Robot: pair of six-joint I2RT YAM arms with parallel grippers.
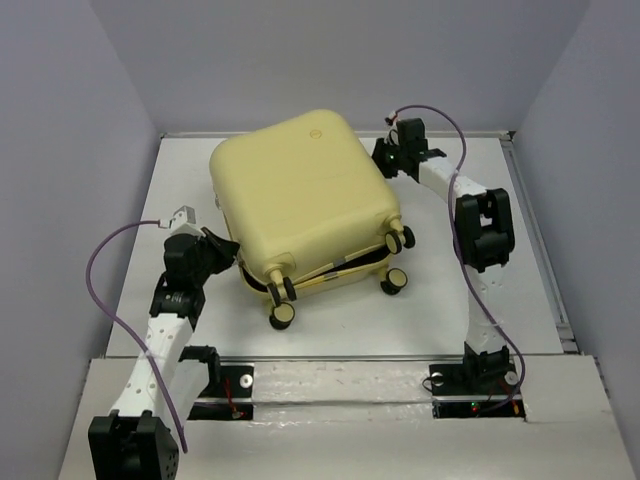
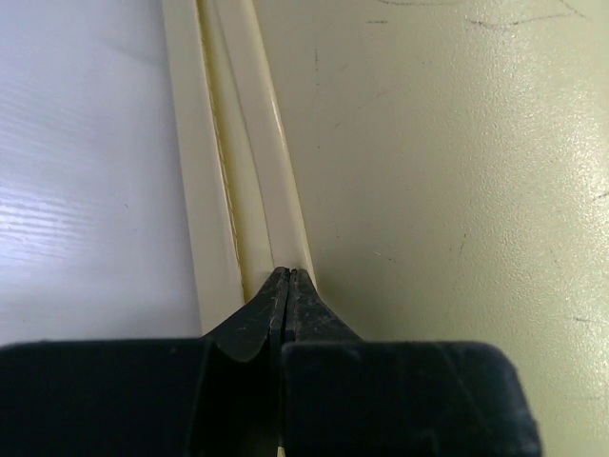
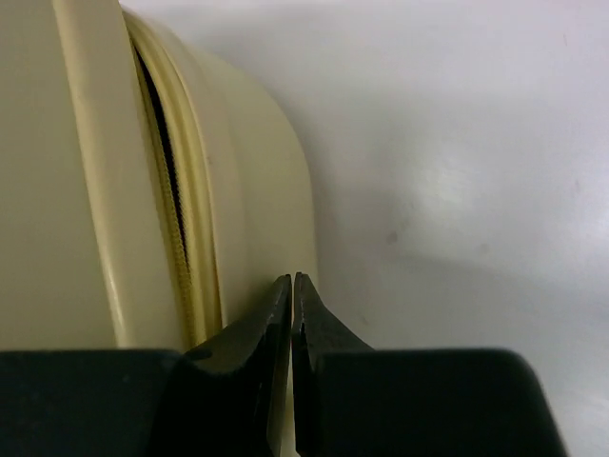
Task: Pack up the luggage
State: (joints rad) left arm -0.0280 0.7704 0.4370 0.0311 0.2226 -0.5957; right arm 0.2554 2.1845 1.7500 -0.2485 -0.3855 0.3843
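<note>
Jaws on the left arm (image 1: 165, 320) are pressed shut on nothing, tips at the seam (image 2: 271, 190) along the near-left side of the pale yellow suitcase (image 1: 300, 190). It lies flat on the white surface (image 1: 450, 310), wheels (image 1: 283, 315) toward the arm bases, halves slightly apart there. Farther back, the right arm's (image 1: 483, 228) jaws, also closed and empty, sit beside its far-right corner.

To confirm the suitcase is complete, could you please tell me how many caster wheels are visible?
4 wheels, all at the near end of the luggage: two at its left corner, two at its right corner. None looks hidden.
</note>
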